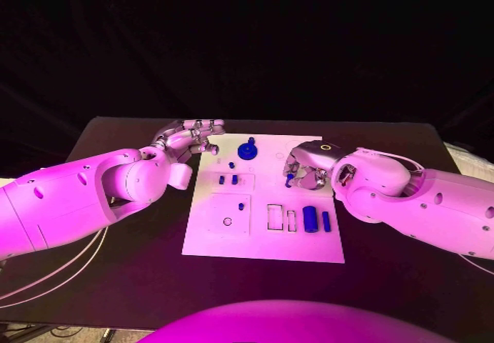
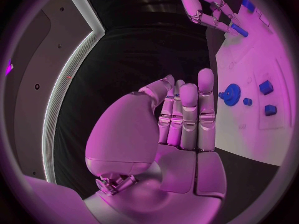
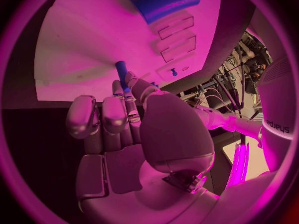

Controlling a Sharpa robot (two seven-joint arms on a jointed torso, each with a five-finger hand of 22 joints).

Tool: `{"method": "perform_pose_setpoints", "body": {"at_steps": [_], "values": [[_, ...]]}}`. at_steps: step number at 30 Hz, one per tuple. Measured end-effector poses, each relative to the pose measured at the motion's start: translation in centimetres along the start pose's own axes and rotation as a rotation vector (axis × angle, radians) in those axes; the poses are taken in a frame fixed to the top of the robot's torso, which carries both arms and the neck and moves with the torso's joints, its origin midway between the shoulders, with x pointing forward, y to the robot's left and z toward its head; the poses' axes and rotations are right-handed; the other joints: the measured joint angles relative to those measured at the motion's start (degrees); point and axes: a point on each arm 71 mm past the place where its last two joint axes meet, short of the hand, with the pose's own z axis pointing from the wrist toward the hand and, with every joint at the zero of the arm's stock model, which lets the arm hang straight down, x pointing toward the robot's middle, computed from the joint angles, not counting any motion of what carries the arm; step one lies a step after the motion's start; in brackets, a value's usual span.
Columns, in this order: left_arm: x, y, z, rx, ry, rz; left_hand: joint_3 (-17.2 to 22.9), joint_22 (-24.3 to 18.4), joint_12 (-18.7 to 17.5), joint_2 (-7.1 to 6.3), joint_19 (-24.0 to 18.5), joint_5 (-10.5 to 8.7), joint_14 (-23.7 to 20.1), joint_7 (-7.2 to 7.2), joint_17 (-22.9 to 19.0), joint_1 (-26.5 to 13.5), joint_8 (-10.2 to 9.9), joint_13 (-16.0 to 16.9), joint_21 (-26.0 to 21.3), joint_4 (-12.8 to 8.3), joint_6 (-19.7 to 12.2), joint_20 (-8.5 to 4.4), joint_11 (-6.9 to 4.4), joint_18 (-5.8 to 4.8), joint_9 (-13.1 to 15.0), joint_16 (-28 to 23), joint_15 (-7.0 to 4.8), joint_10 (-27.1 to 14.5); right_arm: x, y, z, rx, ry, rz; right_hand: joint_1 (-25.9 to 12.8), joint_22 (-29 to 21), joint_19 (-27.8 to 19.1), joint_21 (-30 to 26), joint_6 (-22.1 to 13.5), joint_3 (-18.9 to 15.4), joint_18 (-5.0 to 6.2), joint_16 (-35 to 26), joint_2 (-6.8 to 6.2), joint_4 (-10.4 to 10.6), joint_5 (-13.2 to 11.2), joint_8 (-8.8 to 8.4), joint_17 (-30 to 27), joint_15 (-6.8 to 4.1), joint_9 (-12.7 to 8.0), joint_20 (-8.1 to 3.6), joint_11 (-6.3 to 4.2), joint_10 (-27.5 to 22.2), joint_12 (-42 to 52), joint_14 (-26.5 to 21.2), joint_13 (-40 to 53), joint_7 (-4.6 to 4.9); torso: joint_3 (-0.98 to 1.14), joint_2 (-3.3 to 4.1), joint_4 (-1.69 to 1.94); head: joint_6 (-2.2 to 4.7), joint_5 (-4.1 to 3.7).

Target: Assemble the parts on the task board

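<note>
A small blue peg [image 1: 290, 174] is pinched in the right hand [image 1: 307, 170], tilted, over the right side of the task board [image 1: 263, 243] — bare white is seen below it. Blue parts [image 1: 317, 217] lie near the board's right edge, long ways up the board. A gear [image 1: 248, 151] stands near the far edge. The left hand [image 1: 189, 138] is held flat, fingers together, holding nothing, by the far left corner.

Right hand [image 1: 305, 171] pinches a small blue part [image 1: 291, 174] above the task board [image 1: 263, 243]; left hand [image 1: 190, 137] hovers beside it.

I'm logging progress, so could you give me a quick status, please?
Left robot hand open, beside task board. Right robot hand pinching blue peg over board. Nothing in the way.
</note>
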Motion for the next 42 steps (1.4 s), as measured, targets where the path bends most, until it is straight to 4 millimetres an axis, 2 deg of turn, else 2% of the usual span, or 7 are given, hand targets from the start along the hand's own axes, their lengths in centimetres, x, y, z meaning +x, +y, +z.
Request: {"method": "perform_pose_setpoints", "body": {"at_steps": [9,16,23,28,37,42], "values": [[-0.1,0.0,0.0,-0.001,0.0,0.0,0.0,0.0,0.0,0.0,0.0,0.0,0.0,0.0,0.0,0.0,0.0,0.0,0.0,0.0,0.0,0.0,-0.21,0.0,0.0,0.0,0.0,-0.2,-1.9,1.9,-1.2,-0.052,-0.1,0.068,0.0,0.4,0.0,0.3,0.0,0.7,0.0,0.3,-0.01,-0.7,0.2,0.0,0.3,0.0,-0.1,0.0,0.0,0.0,-0.4,0.0,0.0,0.0,0.01,-0.02,-0.06,0.01,0.09],[0.0,0.0,0.0,-0.002,0.004,-0.001,0.0,0.0,0.0,0.0,0.0,0.0,0.0,0.0,0.0,0.0,0.0,0.0,0.0,0.0,0.0,0.0,-0.21,0.0,0.0,0.0,0.0,-0.2,-2.1,5.0,-0.5,-0.131,-0.118,0.124,0.0,0.5,0.2,0.3,0.0,0.8,0.0,0.6,-0.01,-0.5,0.3,-0.01,0.4,0.01,-0.2,-0.19,0.03,0.0,-0.6,0.0,0.0,0.0,-0.01,-0.01,-0.07,0.05,0.58],[0.2,0.1,0.1,-0.002,0.01,-0.003,0.0,0.0,0.0,0.0,0.0,0.0,0.0,0.21,-0.1,0.0,0.0,0.0,0.0,0.0,-0.2,0.0,0.0,-0.01,0.0,0.0,0.0,-0.4,-0.9,8.8,0.4,-0.227,-0.096,0.159,0.0,0.5,0.2,0.3,-0.1,1.0,0.0,0.6,-0.02,-0.7,0.3,-0.09,0.4,0.01,-0.2,-0.19,0.03,0.0,-0.6,0.0,0.0,-0.03,-0.04,-0.01,-0.05,-0.08,0.82],[0.4,0.1,0.2,-0.003,0.017,-0.004,0.0,0.0,0.0,0.0,0.0,0.0,0.0,0.21,-0.1,0.0,0.0,0.0,0.0,0.0,-0.2,0.0,0.0,0.0,0.0,0.0,0.0,-0.4,0.8,10.9,1.2,-0.277,-0.06,0.183,0.0,0.5,0.2,0.3,-0.2,1.3,0.0,0.6,-0.02,-0.7,0.2,-0.22,0.5,0.01,-0.2,-0.19,0.04,0.0,-1.0,0.0,-0.1,0.01,-0.08,-0.01,-0.02,-0.3,1.08],[0.7,0.2,0.3,-0.004,0.025,-0.006,0.0,0.0,0.0,0.0,0.0,0.0,0.0,0.21,-0.1,0.0,0.0,0.0,0.0,0.0,-0.2,0.0,0.0,0.0,0.0,0.0,0.0,-0.4,3.5,12.4,2.0,-0.309,0.009,0.199,0.0,0.4,0.2,0.3,-0.5,1.6,0.0,0.9,-0.03,-0.9,0.2,-0.3,0.6,0.01,-0.2,-0.19,0.04,0.0,-1.3,0.0,-0.2,0.08,-0.07,0.03,0.01,-0.66,1.47],[0.7,0.2,0.3,-0.004,0.025,-0.006,0.0,0.0,0.0,0.0,0.0,0.0,0.0,0.21,-0.1,0.0,0.0,0.0,0.0,0.0,-0.2,0.0,0.0,0.0,0.0,0.0,0.0,-0.4,4.2,12.6,2.2,-0.317,0.036,0.196,0.0,0.4,0.2,0.6,-0.6,1.6,0.0,0.9,-0.03,-0.8,0.1,-0.42,0.7,0.01,-0.2,-0.19,0.05,0.0,-1.7,0.0,-0.1,0.11,-0.04,0.03,-0.03,-0.71,1.57]]}}
